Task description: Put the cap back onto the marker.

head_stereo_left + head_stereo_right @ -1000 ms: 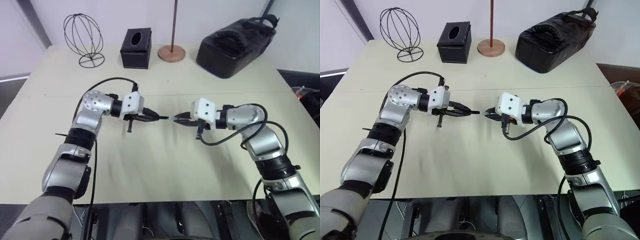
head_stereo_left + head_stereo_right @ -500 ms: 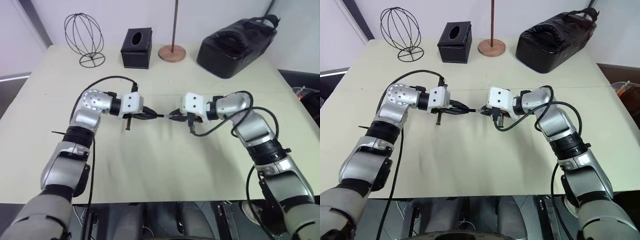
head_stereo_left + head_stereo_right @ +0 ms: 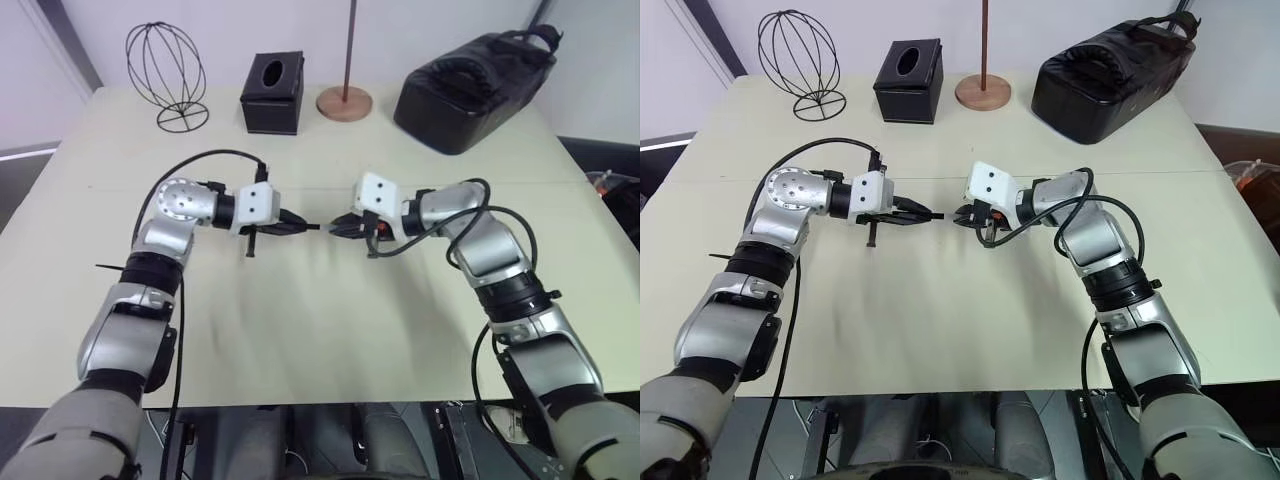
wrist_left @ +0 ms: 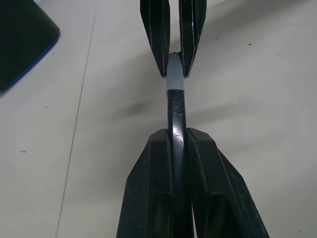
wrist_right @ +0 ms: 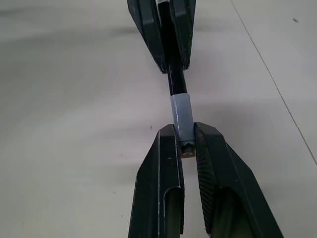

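- Marker (image 4: 176,111) held level above table (image 3: 330,330), mid-air btwn both arms, pinched in left gripper (image 4: 177,134) fingers.
- Cap (image 5: 181,111), pale grey, sits on marker's end; cap & marker in one straight line.
- Right gripper (image 5: 184,131) fingers pinch cap's far end; grippers face each other tip to tip, near, not touching.
- Back edge of table: wire globe stand (image 3: 167,75), black tissue box (image 3: 272,95), wooden rod on round base (image 3: 345,100), black bag (image 3: 470,90), all well apart from grippers.
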`<state>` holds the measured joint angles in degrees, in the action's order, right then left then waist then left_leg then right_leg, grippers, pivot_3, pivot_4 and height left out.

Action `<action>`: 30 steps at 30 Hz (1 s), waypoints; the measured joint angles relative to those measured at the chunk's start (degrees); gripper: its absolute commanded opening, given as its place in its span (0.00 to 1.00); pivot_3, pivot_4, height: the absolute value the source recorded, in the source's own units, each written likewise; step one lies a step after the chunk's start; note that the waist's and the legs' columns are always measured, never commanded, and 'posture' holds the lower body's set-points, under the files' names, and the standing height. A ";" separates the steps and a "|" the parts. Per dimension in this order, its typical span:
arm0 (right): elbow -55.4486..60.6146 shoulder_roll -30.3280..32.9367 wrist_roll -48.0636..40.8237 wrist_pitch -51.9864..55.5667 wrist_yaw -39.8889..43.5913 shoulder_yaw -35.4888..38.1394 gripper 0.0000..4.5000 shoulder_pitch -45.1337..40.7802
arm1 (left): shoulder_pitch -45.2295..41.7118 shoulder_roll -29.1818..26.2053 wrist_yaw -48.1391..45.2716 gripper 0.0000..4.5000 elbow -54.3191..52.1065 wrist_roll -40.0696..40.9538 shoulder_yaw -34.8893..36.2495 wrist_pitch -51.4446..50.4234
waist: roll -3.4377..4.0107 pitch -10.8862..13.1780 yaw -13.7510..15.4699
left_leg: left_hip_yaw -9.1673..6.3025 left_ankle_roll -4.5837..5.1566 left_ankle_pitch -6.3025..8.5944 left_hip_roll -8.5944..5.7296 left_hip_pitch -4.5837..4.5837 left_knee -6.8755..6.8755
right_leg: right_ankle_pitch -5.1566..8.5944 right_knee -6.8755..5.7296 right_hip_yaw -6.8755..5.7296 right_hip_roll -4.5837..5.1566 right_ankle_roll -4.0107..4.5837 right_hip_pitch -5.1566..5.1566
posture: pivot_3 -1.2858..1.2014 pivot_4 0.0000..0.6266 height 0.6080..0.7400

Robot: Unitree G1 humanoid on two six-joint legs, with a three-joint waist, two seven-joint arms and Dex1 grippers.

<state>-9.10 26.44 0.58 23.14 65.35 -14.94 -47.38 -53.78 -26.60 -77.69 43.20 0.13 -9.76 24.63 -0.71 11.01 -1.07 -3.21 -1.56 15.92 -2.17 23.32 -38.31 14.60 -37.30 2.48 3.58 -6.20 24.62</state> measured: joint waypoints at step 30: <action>4.40 6.10 0.94 -1.61 5.43 -4.43 0.99 0.44 | -1.12 0.38 1.26 0.00 1.35 -2.02 -2.89 3.47 | 0.00 0.00 0.09 | -0.01 0.00 0.00 -0.04 0.02 -0.02 | 0.00 0.00 -0.02 0.00 0.00 0.01 | 0.52 0.24 1.00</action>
<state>-4.70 32.54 1.53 21.53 70.78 -19.37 -46.94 -54.90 -26.22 -76.43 44.56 -1.89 -12.65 28.09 -0.71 11.01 -0.98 -3.22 -1.56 15.92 -2.21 23.34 -38.33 14.60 -37.30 2.46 3.58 -6.20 24.62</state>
